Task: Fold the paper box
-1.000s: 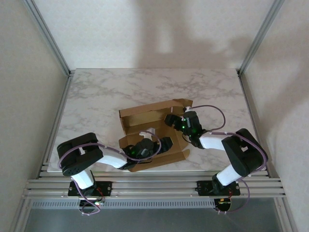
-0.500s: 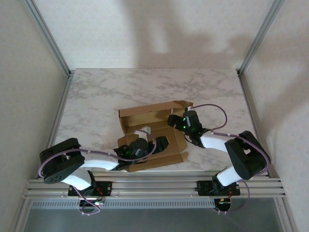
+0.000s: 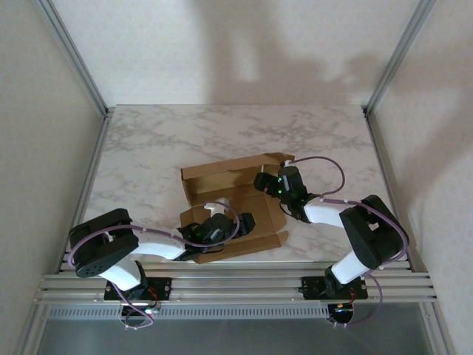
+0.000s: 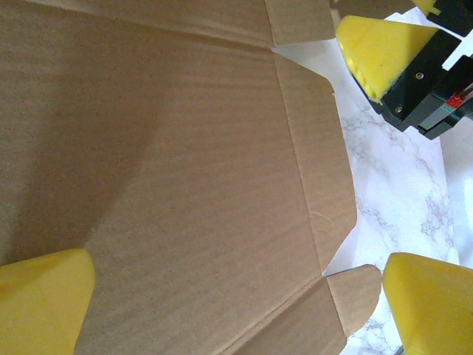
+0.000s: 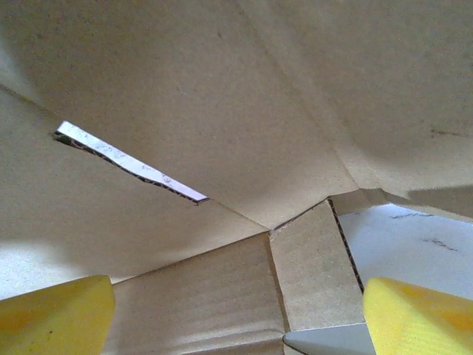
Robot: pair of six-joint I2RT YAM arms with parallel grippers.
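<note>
The paper box (image 3: 222, 177) is a brown cardboard sheet lying partly folded at the table's middle, with its far wall raised. My left gripper (image 3: 244, 222) hovers open over the box's near panel (image 4: 185, 170), its yellow fingertips (image 4: 432, 299) spread wide with nothing between them. My right gripper (image 3: 260, 183) is open at the box's inner right corner, above a small corner flap (image 5: 314, 274) and near a slot (image 5: 129, 163) in the wall. Its yellow pad (image 4: 377, 44) also appears in the left wrist view, beyond the panel's edge.
The marble table (image 3: 148, 148) runs out on all sides of the box, with metal frame posts (image 3: 74, 59) at the back corners. A bare strip of table (image 4: 392, 185) lies between the near panel's right flap and my right gripper.
My left arm's elbow swung out to the left and partly back, and its gripper slid slightly left over the near panel. The right gripper hardly moved.
</note>
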